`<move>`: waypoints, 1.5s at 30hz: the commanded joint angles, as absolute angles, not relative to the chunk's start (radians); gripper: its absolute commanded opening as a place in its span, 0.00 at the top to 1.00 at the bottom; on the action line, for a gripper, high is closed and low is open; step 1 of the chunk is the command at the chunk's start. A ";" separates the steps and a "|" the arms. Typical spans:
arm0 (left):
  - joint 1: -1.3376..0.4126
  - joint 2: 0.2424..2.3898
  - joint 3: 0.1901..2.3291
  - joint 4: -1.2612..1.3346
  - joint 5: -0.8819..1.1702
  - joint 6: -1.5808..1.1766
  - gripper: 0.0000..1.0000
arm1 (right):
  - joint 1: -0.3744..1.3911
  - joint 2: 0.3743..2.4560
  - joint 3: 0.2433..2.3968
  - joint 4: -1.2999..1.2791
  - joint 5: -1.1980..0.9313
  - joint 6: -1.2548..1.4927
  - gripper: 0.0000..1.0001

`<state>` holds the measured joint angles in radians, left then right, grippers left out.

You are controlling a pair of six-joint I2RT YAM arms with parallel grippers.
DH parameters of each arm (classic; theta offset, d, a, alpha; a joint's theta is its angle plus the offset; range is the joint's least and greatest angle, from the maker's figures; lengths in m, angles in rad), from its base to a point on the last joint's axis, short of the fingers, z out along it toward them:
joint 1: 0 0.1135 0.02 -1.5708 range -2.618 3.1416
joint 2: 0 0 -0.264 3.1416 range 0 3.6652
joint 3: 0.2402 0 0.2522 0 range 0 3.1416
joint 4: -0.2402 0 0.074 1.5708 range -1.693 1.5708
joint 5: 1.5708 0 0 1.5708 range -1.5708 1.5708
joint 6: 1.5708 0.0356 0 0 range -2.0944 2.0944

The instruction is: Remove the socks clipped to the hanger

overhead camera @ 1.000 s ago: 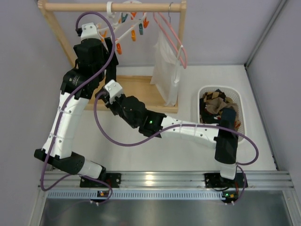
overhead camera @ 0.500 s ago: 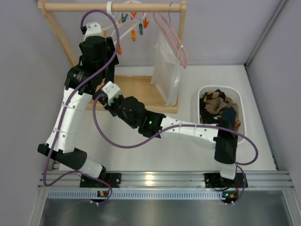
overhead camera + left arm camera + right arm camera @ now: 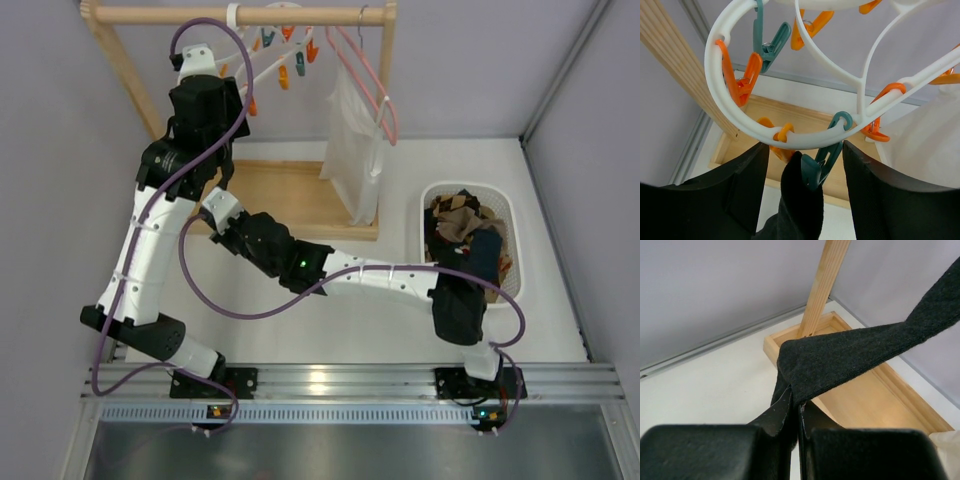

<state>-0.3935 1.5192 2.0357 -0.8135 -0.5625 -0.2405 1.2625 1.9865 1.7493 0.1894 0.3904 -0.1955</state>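
The left gripper point(image 3: 804, 146) is raised to the underside of the clip-hanger point(image 3: 715, 75). Its jaws are held partly open, one on each side of a teal clothespin point(image 3: 821, 159), and a gap is seen on both sides, so nothing is gripped. A dark sock point(image 3: 802, 210) is pinched in that clothespin and hangs down between the two fingers. Orange clothespins point(image 3: 742, 80) are spaced around the white ring just beside it.

The right gripper point(image 3: 796, 400) is lower and nearer the bench's front edge. It is closed tight on a fold of the same dark sock, and from the pinch the fabric is drawn taut, up and to the right in the wrist view.

The clip-hanger is hooked on the top rail of a wooden rack point(image 3: 180, 14), which stands at the far left of the bench point(image 3: 380, 340). A pink wire hanger point(image 3: 372, 85) is hung on the same rail, to the right of the clip-hanger, and a white garment point(image 3: 350, 150) is draped from it over the rack's flat base.

A white basket point(image 3: 467, 187) is set near the right edge of the bench, well apart from the rack. Several socks point(image 3: 460, 225) are heaped in it, among them a tan diamond-patterned one and dark ones.
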 commanded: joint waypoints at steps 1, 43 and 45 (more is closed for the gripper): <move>-0.394 1.477 2.042 -0.799 -0.572 -0.232 0.36 | 1.292 2.002 1.835 0.210 0.377 -0.219 1.00; -0.394 1.545 2.100 -0.798 -0.566 -0.215 0.45 | 1.325 2.056 1.859 0.252 0.422 -0.293 1.00; -0.394 1.549 2.108 -0.796 -0.571 -0.210 0.47 | 1.327 2.057 1.859 0.253 0.419 -0.295 1.00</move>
